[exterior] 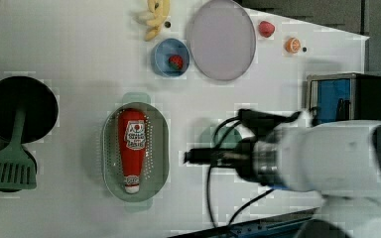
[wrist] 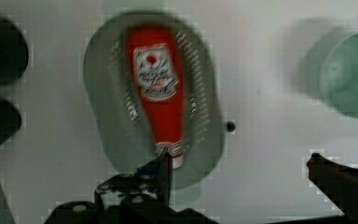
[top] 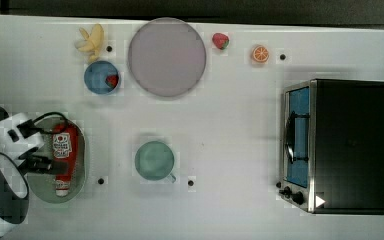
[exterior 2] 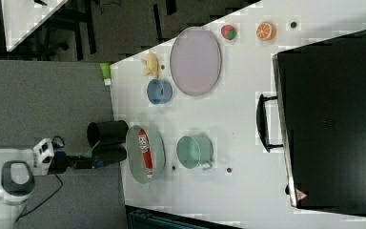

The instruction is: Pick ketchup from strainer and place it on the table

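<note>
The ketchup (exterior: 131, 148) lies flat in the pale green strainer (exterior: 110, 163) on the white worktop (exterior: 69, 59), its long axis along the basket's length, so the oval walls keep it from rolling. In the left view its white cap points toward the bottom and its broad base toward the top. The gripper (wrist: 240, 161) hangs above it with jaws wide open and empty, probably lining up to close across the bottle's narrow width.
</note>
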Robot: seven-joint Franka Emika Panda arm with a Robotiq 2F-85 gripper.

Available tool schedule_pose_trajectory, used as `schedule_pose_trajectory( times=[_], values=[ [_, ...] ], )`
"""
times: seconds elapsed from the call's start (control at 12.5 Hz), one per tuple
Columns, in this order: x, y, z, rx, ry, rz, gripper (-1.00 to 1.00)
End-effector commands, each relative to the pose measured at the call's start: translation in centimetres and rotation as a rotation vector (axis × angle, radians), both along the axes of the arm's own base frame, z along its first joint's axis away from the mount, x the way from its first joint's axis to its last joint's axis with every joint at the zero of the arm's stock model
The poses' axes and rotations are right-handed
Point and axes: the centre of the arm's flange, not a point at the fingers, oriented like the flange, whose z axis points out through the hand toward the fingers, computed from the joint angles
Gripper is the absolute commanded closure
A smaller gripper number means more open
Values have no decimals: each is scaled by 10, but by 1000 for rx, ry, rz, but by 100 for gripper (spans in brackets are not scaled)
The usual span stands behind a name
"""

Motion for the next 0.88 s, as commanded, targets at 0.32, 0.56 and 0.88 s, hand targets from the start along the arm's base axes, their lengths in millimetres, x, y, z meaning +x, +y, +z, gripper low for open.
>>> schedule_pose_trajectory(
  times=[0.32,0.56,0.88],
  values=[
    [-16,24,-78,88,-149,69,-100],
    [-22,24,-128,127,-155,119,-100],
    [-24,33,-182,228,-124,104,-100]
  ],
)
